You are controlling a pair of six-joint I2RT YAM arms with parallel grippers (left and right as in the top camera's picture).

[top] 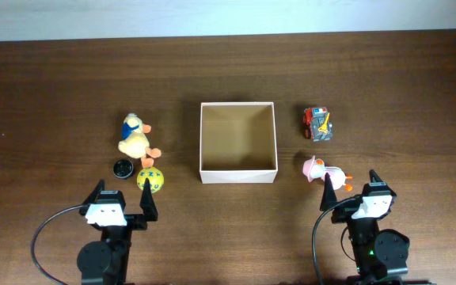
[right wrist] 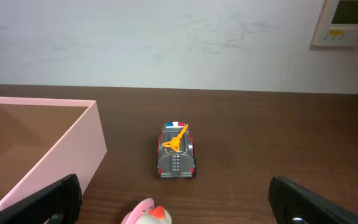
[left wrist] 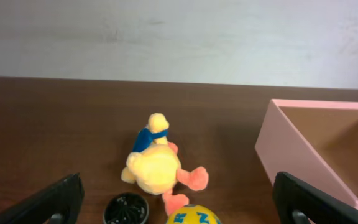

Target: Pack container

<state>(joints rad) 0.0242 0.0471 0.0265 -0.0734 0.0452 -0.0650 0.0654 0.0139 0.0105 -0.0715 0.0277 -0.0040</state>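
Observation:
The container (top: pixel 238 170) is a square open cardboard box at the table's middle, pale pink outside and tan inside, with nothing in it. It also shows in the left wrist view (left wrist: pixel 291 152) and the right wrist view (right wrist: pixel 73 146). Left of it lie a yellow plush duck (top: pixel 135 138) (left wrist: pixel 155 168), a yellow ball (top: pixel 150 180) (left wrist: pixel 192 216) and a black round cap (top: pixel 123 168) (left wrist: pixel 126 209). Right of it are a grey toy truck (top: pixel 318 123) (right wrist: pixel 176 151) and a pink and white duck toy (top: pixel 323 172) (right wrist: pixel 146 214). My left gripper (top: pixel 122 195) (left wrist: pixel 179 202) and right gripper (top: pixel 351 186) (right wrist: pixel 174 199) are open and empty, near the front edge.
The table is dark brown wood (top: pixel 54 103). A pale wall (left wrist: pixel 179 37) rises behind its far edge. A wall thermostat (right wrist: pixel 348 22) shows at the upper right of the right wrist view. Black cables loop beside both grippers.

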